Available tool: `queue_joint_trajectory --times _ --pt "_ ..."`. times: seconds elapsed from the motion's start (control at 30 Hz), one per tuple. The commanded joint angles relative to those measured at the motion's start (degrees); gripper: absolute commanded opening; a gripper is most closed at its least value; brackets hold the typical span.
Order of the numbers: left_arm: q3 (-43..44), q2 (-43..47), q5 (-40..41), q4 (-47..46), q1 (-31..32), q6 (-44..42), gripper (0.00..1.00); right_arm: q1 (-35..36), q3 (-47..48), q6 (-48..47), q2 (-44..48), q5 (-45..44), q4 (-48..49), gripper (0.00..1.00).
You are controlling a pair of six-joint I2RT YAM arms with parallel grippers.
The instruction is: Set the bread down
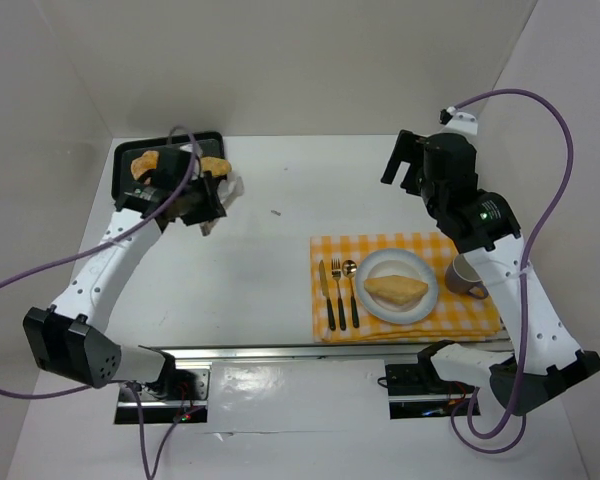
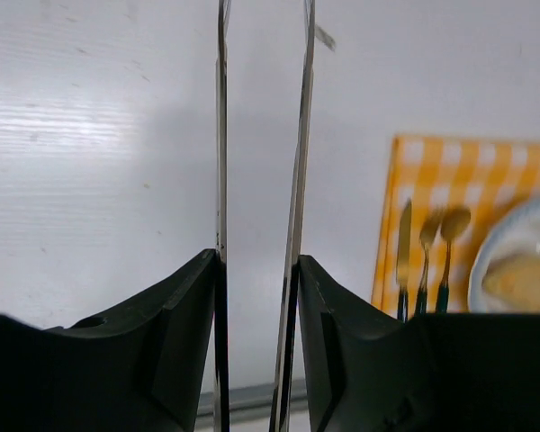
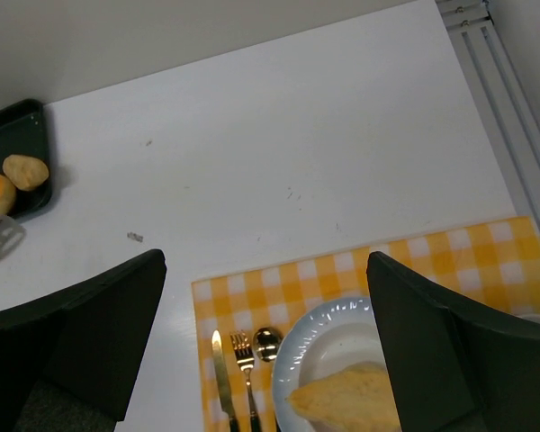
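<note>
**Kid:** Where is the bread (image 1: 395,290) right now?

**Helper:** Look at the white plate (image 1: 410,262) on the yellow checked cloth (image 1: 330,250). The bread lies flat in the middle of it, just beside the knife, fork and spoon.

**Kid:** So are you done?

**Helper:** I think the big part of your job is done, because the bread sits on the plate and nothing is touching it. What is left looks small.

**Kid:** What is your left gripper (image 2: 258,261) doing?

**Helper:** It is squeezing a pair of thin metal tongs (image 2: 299,135). The two blades stand close to each other, and there is nothing between them. From above you can see this arm far from the plate, next to the black tray (image 1: 130,141) in the back corner.

**Kid:** Is there more food on that tray?

**Helper:** Yes, two rolls (image 1: 145,160) lie on it. I cannot tell if you need them too.

**Kid:** And your right gripper (image 3: 265,261)?

**Helper:** Its jaws are spread wide and it holds nothing. It hangs in the air behind the cloth.

**Kid:** What should you do next?

**Helper:** My guess is that you only have to put the tongs down somewhere safe.
</note>
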State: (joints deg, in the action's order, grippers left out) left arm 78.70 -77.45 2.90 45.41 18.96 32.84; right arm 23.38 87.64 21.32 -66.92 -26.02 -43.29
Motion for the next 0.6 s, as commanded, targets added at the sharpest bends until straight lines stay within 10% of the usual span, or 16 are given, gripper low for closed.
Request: queue_joint_trajectory --times 0.0,0.57 --pt "-0.7 -0.3 -2.6 -5.8 -9.3 3.8 0.51 0.4 -0.8 -0.6 0.4 0.3 2.2 1.0" --pt "31.3 -33.3 14.1 0.7 -6.5 -3.0 0.61 -0.2 -1.3 -0.6 -1.8 -0.8 2.9 1.0"
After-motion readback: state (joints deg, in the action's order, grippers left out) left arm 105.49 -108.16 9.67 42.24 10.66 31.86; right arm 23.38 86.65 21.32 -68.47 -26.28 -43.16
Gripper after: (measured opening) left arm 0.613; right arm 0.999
